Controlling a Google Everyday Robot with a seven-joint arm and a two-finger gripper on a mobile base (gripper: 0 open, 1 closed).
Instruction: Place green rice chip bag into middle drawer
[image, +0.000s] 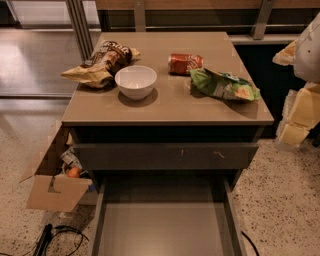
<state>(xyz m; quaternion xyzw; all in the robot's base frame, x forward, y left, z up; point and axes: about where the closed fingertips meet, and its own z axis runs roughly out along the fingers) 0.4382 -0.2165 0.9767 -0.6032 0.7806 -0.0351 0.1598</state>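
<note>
1. Left of the gripper (300, 112), on the right half of the cabinet top (165, 109), I see the green bag (225, 85) lying flat and crinkled.
2. The gripper hangs at the right edge of my view, off the cabinet's right side and apart from the bag. Whether it is spread or closed I can't say.
3. Below and to the left of the gripper, the drawer (165, 225) stands pulled far out, showing its flat grey floor and thin side walls.
4. Just above that, the scratched drawer (165, 156) shows its grey front, pulled out a little under the top.
5. The can (185, 63) lies on its side just beside the bag's far end, on the side away from the gripper. I can't tell if they touch.
6. Farther from the gripper, the bowl (136, 81) sits upright, with the brown bag (100, 64) just beyond it at the top's left edge.
7. Farthest out, a box (55, 190) sits on the floor against the cabinet's left side, flaps open, with something orange inside. Cables (60, 237) lie on the floor near it.
</note>
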